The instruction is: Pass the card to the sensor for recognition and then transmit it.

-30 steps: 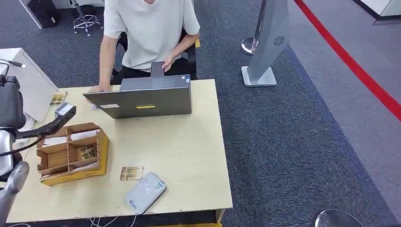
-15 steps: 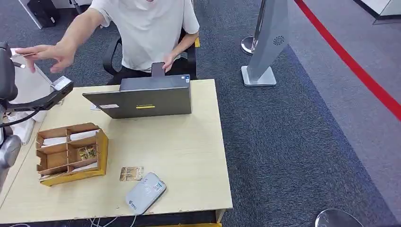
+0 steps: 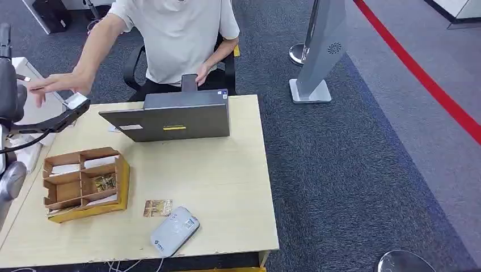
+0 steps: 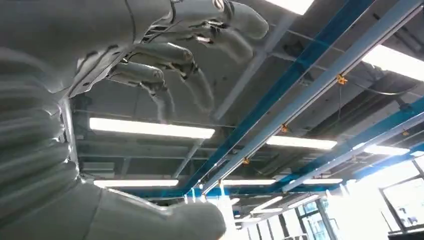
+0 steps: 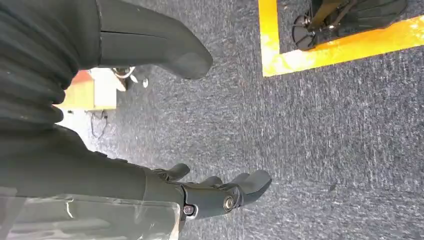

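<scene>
A patterned card (image 3: 157,208) lies flat on the wooden table (image 3: 227,187), just beside the grey-white sensor (image 3: 174,230) near the front edge. My left arm (image 3: 12,96) is raised at the far left of the head view. In the left wrist view my left hand (image 4: 190,50) points up at the ceiling, fingers apart, holding nothing. My right hand (image 5: 220,192) hangs over the carpet with fingers loosely stretched and nothing in it. A seated person reaches a hand (image 3: 57,84) toward my raised left arm.
A cardboard organizer (image 3: 85,184) holding cards stands at the table's left. A grey laptop (image 3: 170,120) stands at the back edge in front of the person. A white cabinet (image 3: 34,107) is left of the table; a grey kiosk stand (image 3: 320,51) is behind right.
My left arm has risen at the left edge. The person's arm lifted off the table, reached toward my raised arm, then dropped slightly. The card and sensor have not moved.
</scene>
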Available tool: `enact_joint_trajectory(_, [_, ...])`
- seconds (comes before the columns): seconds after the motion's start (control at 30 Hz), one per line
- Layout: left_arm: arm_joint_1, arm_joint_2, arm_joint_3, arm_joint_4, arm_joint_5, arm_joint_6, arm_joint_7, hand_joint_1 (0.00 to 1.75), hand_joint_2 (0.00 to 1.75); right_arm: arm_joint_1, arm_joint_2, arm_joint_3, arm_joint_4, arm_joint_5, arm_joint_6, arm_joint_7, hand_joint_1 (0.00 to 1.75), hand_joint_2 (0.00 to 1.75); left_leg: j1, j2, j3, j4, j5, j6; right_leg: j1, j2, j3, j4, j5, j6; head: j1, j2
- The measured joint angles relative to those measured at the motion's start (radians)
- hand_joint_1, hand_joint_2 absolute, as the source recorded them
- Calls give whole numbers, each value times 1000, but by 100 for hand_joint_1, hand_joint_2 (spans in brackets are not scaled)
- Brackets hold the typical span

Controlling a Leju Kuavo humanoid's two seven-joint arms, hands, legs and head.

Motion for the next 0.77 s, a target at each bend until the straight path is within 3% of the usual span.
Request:
enact_joint_trajectory(0.1, [33, 12, 21, 0, 0, -2, 11, 0, 175, -10, 3, -29, 6, 19, 1, -5, 0, 175, 0, 0, 0, 0, 0, 0, 0, 1, 0, 0, 0, 0, 0, 0])
enact_joint_trajectory(0.23, [129, 70, 77, 0, 0, 23, 28, 0, 175, -22, 5, -75, 17, 48, -1, -14, 0, 175, 0, 3, 0, -1, 0, 0, 0, 3, 0, 1, 0, 0, 1, 0])
enact_joint_trajectory(0.33, [282, 132, 199, 0, 0, 73, 32, 0, 175, -30, 5, -119, 28, 65, 0, -18, 0, 175, 0, 8, 1, -3, -1, -1, 0, 9, -2, 1, 0, 0, 0, 0])
enact_joint_trajectory(0.43, [496, 184, 399, 9, 0, 142, 0, 0, 175, -39, 6, -168, 38, 90, 5, -20, 0, 175, 0, 16, 3, -4, -3, -4, 0, 17, -4, 1, -1, -1, 0, 0])
enact_joint_trajectory(0.53, [691, 192, 640, 34, 0, 208, -57, 0, 175, -47, 6, -214, 47, 111, 10, -21, 0, 175, 1, 17, 1, -4, -3, -4, 1, 18, -6, 1, -2, -2, -1, 0])
enact_joint_trajectory(0.67, [879, 183, 905, 66, 0, 235, -109, 0, 175, -61, 6, -260, 59, 129, 10, -24, 0, 175, 1, 15, -1, -4, -4, -5, 1, 17, -6, 1, -2, -2, -1, 0])
enact_joint_trajectory(0.77, [949, 162, 1042, 87, 0, 257, -140, 0, 175, -66, 6, -280, 64, 136, 10, -25, 0, 175, 1, 10, -2, -4, -4, -5, 1, 10, -5, 0, -3, -1, -1, 0])
